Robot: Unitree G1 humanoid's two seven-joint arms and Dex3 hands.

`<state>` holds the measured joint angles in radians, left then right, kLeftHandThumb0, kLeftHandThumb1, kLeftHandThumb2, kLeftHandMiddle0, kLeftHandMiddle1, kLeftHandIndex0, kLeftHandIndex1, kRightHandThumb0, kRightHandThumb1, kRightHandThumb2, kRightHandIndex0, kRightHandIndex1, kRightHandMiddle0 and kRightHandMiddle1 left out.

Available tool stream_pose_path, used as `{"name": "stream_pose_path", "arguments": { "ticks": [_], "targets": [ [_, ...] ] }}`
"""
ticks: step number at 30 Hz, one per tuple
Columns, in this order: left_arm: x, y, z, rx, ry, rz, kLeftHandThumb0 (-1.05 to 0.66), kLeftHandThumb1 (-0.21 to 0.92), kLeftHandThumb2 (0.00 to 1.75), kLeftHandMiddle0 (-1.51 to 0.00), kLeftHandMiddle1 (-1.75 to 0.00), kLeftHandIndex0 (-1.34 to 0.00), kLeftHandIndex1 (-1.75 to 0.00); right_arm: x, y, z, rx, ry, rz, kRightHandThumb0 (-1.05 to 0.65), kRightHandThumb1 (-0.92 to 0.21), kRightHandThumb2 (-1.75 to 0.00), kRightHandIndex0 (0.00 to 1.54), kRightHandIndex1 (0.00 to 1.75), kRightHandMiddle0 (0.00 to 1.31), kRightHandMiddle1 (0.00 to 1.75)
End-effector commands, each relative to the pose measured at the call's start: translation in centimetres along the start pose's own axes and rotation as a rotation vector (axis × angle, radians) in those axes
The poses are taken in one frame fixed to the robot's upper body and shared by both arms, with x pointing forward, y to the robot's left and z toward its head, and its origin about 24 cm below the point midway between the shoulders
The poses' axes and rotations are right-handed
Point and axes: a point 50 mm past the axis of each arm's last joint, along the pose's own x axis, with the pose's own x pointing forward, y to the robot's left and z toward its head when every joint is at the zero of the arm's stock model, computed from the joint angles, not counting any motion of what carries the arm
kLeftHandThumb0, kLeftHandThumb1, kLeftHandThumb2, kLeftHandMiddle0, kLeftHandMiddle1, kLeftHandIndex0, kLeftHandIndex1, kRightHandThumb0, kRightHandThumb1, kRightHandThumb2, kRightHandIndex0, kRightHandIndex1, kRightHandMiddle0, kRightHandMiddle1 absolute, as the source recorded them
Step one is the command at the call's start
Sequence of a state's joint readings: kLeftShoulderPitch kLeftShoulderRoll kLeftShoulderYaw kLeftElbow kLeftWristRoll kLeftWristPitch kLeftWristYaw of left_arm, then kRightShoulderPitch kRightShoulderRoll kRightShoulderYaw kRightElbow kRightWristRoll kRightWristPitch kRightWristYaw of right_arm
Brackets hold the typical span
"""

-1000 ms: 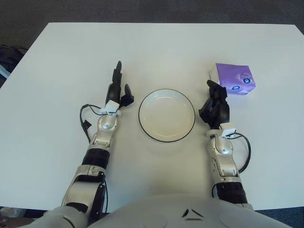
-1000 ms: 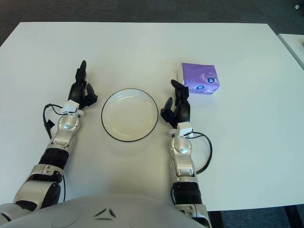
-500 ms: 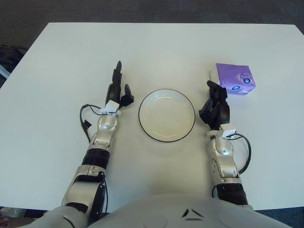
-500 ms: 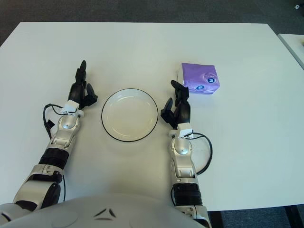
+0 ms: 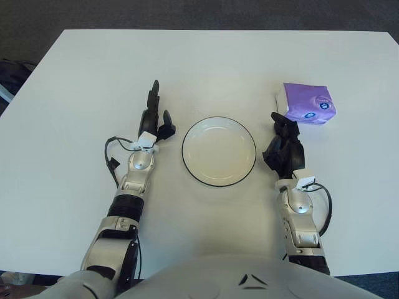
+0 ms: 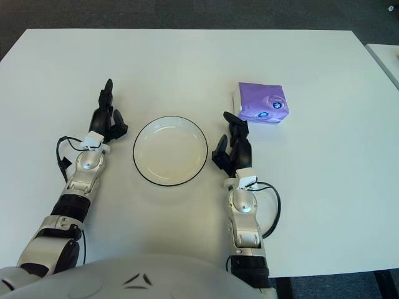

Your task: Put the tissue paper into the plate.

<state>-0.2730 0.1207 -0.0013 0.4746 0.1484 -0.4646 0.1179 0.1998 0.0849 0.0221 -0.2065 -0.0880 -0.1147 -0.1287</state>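
Tissue pack (image 5: 308, 103) — beyond right hand (image 5: 283, 144)

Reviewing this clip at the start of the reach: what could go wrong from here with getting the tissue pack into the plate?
1. The purple plastic tissue pack lies beyond the right hand, which holds nothing; a soft wrapper could slip or get pushed away by the three fingers.
2. The black-rimmed white plate sits close beside that hand, so a swing inward might knock its rim.
3. The left hand shows left of the plate, possibly crowding the drop.
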Motion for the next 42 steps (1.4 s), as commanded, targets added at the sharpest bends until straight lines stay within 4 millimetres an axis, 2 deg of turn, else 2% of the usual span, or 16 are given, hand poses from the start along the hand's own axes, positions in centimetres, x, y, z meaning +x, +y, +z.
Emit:
{"name": "stream_pose_path", "arguments": {
  "ticks": [1, 6, 11, 20, 24, 30, 36, 42],
  "targets": [
    [-3.4, -0.9, -3.9, 0.005, 0.208, -0.023, -0.88, 0.92, 1.13, 0.0, 0.0, 0.0, -0.1, 0.2, -0.9, 1.2, -0.014, -0.045, -0.002, -0.45, -0.92, -1.01, 0.29, 0.24, 0.0, 0.78],
    [-3.4, -1.1, -3.9, 0.001, 0.208, -0.024, -0.88, 0.92, 1.13, 0.0, 0.0, 0.0, -0.11, 1.0, -1.5, 3.2, -0.02, -0.126, -0.008, -0.44, -0.92, -1.01, 0.28, 0.22, 0.0, 0.76],
    [-3.3, -1.2, -4.0, 0.001, 0.209, -0.024, -0.87, 0.92, 1.13, -0.01, 0.0, 0.0, -0.12, 2.3, -2.3, 6.5, -0.039, -0.238, -0.011, -0.45, -0.92, -1.01, 0.27, 0.22, 0.0, 0.75],
    [-3.3, -1.2, -4.1, 0.008, 0.219, -0.022, -0.86, 0.92, 1.14, -0.01, 0.0, 0.0, -0.15, 3.4, -3.4, 9.1, -0.091, -0.358, -0.039, -0.46, -0.92, -1.0, 0.26, 0.2, 0.0, 0.73],
    [-3.4, -1.2, -4.1, 0.013, 0.222, -0.02, -0.86, 0.92, 1.14, -0.01, -0.01, 0.0, -0.15, 3.7, -4.6, 10.1, -0.122, -0.425, -0.043, -0.47, -0.92, -1.0, 0.26, 0.2, 0.0, 0.74],
    [-3.4, -1.2, -4.1, 0.02, 0.219, -0.022, -0.86, 0.92, 1.13, -0.01, -0.01, 0.0, -0.15, 4.7, -5.5, 11.6, -0.206, -0.517, -0.021, -0.47, -0.92, -1.0, 0.26, 0.2, 0.0, 0.76],
    [-3.4, -1.2, -4.1, 0.02, 0.217, -0.025, -0.87, 0.92, 1.13, -0.02, -0.01, 0.0, -0.14, 5.9, -5.5, 14.6, -0.282, -0.62, 0.0, -0.45, -0.92, -0.99, 0.26, 0.19, 0.0, 0.84],
    [-3.4, -1.1, -4.3, 0.023, 0.221, -0.033, -0.87, 0.92, 1.13, -0.01, 0.0, 0.0, -0.14, 7.3, -6.5, 17.2, -0.433, -0.688, -0.012, -0.44, -0.92, -0.96, 0.27, 0.19, 0.0, 0.91]
  ]
}}
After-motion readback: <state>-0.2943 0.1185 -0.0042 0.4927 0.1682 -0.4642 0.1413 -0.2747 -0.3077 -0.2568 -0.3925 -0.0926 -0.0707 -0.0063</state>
